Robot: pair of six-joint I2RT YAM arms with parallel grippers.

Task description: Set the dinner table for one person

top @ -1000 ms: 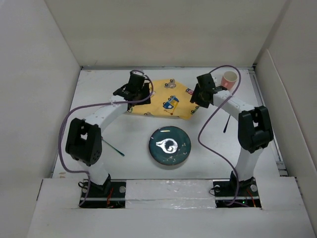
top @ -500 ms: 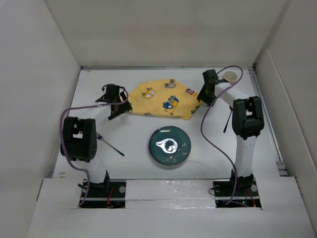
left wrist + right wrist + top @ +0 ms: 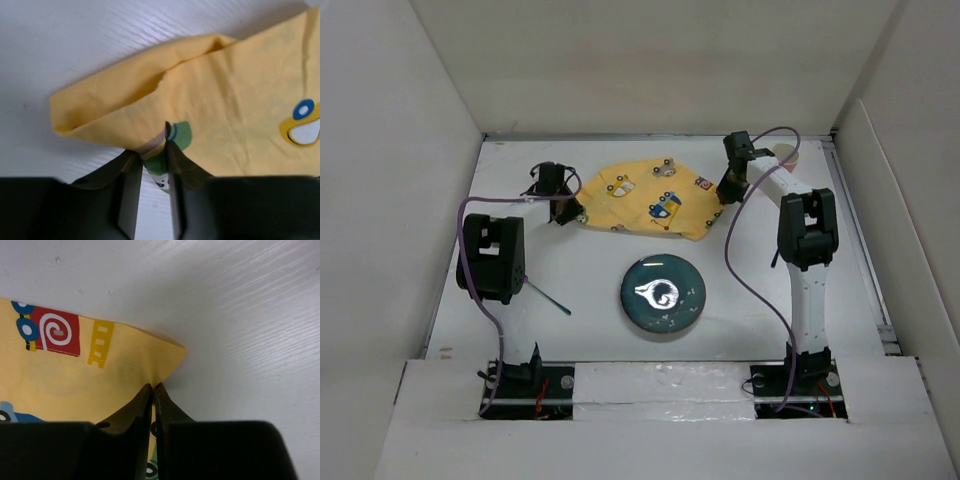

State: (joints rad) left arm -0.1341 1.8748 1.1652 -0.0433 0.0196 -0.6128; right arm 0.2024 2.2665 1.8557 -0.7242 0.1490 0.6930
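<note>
My left fingers [image 3: 151,150] pinch a raised fold at the left edge of the yellow car-print mat [image 3: 645,200], with cloth bunched between them. My right fingers [image 3: 153,395] are pressed almost together on the mat's right corner, the thin edge caught between the tips. The mat lies rumpled on the far middle of the white surface [image 3: 590,270], which stretches out from my bases and is ringed by white panel walls. A dark teal plate [image 3: 663,293] sits near of the mat, apart from it. A pale cup [image 3: 784,155] stands at the far right, just beyond my right arm. A thin green utensil [image 3: 548,298] lies near left, by my left arm.
</note>
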